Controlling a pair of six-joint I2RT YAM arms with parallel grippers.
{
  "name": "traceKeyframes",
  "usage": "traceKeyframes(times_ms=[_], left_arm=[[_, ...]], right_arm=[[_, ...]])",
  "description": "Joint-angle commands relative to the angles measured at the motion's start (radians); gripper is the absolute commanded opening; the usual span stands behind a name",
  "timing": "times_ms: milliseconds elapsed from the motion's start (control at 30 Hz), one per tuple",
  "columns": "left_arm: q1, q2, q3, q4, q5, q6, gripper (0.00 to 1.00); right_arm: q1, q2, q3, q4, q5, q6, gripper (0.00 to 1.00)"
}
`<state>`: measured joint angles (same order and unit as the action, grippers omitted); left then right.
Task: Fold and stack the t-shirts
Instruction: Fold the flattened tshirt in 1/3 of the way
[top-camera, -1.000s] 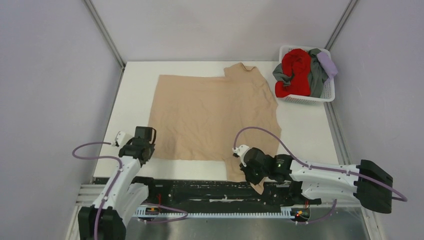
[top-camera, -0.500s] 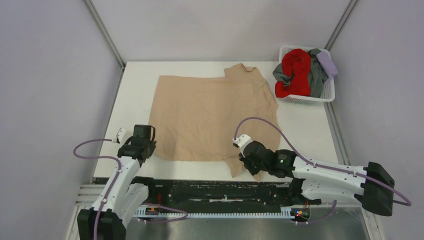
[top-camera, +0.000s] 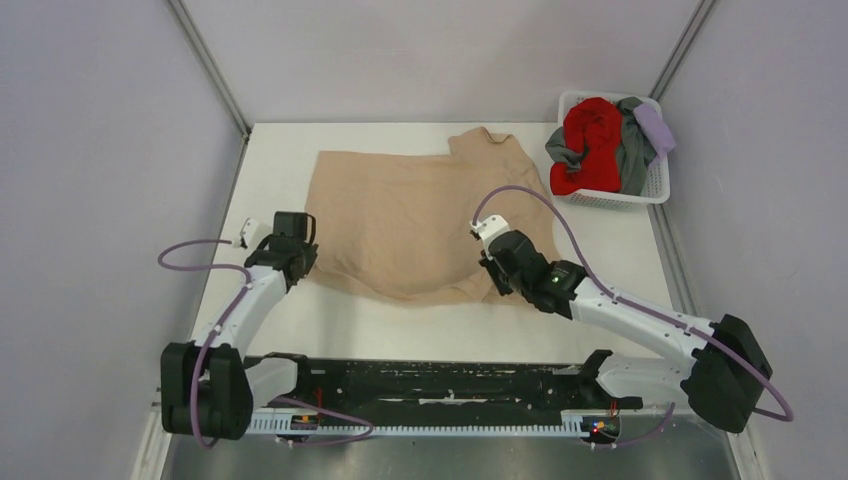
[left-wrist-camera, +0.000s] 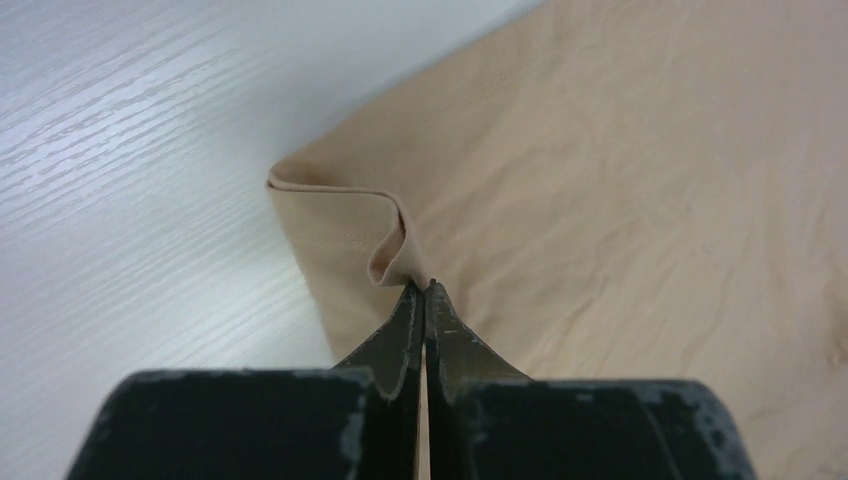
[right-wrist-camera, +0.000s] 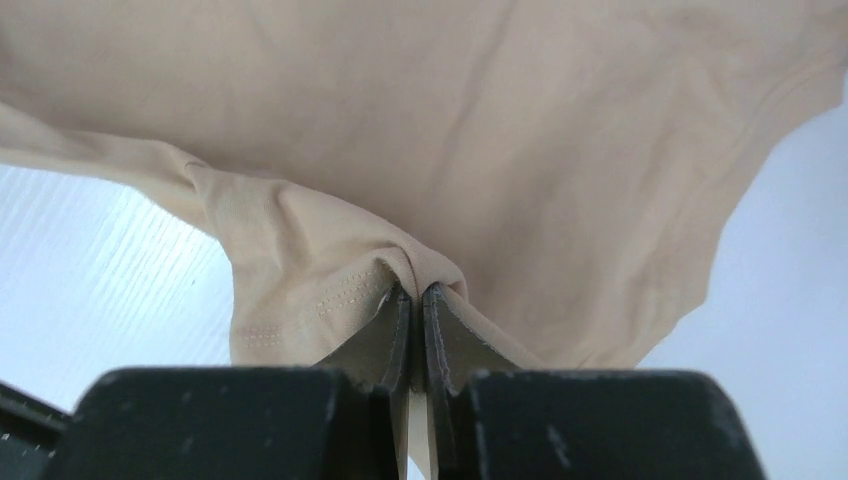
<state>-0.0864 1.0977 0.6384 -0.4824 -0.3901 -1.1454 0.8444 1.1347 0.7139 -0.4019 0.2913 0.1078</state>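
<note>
One tan t-shirt (top-camera: 420, 215) is lying left of one basket (top-camera: 620, 199) holding three: red t-shirt (top-camera: 590, 140), grey t-shirt (top-camera: 632, 150), lavender t-shirt (top-camera: 655, 128); left gripper (left-wrist-camera: 421, 288) and right gripper (right-wrist-camera: 417, 290) are each pinching the tan t-shirt's edge.

Quick tally: there were two arms, a left arm (top-camera: 245, 310) and a right arm (top-camera: 640, 320), so two grippers too, the left gripper (left-wrist-camera: 425, 290) and the right gripper (right-wrist-camera: 418, 292), two fingers on each. Two purple cables, a left cable (top-camera: 195, 243) and a right cable (top-camera: 515, 188), one per arm. One table (top-camera: 600, 240). One white basket (top-camera: 615, 198). T-shirts came to four by my count: one tan t-shirt (top-camera: 420, 220) on the table, plus three bunched in the basket, one red t-shirt (top-camera: 590, 135), one grey t-shirt (top-camera: 632, 150) and one lavender t-shirt (top-camera: 655, 128). Grey showed on both sides of the red, so one piece or two, couldn't tell.
</note>
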Motion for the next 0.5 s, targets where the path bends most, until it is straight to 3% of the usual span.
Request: traceKeyframes(times_ms=[0, 467], left_arm=[[0.003, 0.072, 0.082, 0.094, -0.035, 0.021, 0.02], [0.004, 0.256, 0.24, 0.173, -0.076, 0.028, 0.02]], right_arm=[[-0.045, 0.057, 0.087, 0.081, 0.039, -0.09, 0.0], [-0.178, 0.224, 0.272, 0.101, -0.01, -0.216, 0.0]])
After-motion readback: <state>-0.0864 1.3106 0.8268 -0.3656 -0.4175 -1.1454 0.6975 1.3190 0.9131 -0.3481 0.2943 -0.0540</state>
